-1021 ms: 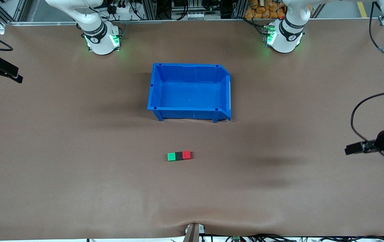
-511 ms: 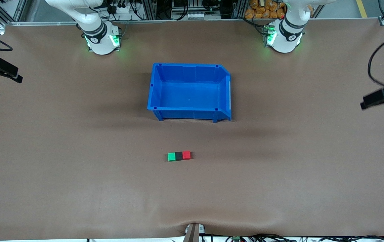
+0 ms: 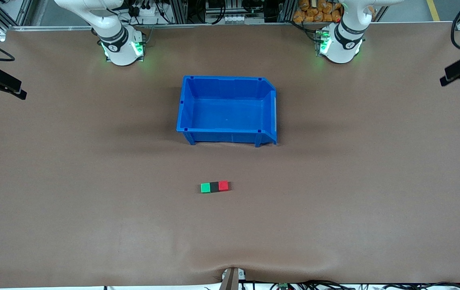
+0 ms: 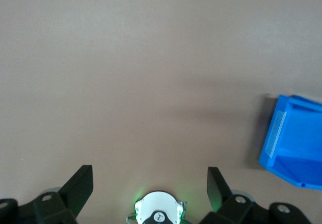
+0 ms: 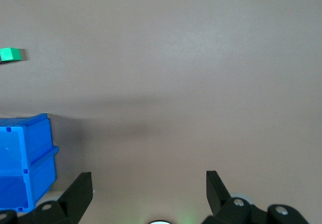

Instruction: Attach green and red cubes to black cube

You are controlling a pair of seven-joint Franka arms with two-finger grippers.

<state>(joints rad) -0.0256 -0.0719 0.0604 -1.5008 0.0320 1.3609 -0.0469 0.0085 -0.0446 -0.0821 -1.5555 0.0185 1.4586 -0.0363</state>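
The green cube (image 3: 205, 187), black cube (image 3: 214, 186) and red cube (image 3: 223, 185) lie touching in one row at six o'clock from the blue bin (image 3: 227, 133). The left gripper (image 4: 149, 178) and right gripper (image 5: 149, 181), both spread with nothing between their fingers, hang over the table's two ends.

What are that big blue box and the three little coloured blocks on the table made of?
The blue bin looks like moulded plastic: glossy walls, ribbed rim, one even colour. The green cube, black cube and red cube, joined in a row nearer the front camera, show flat, saturated faces; probably plastic or painted wood, too small to tell.
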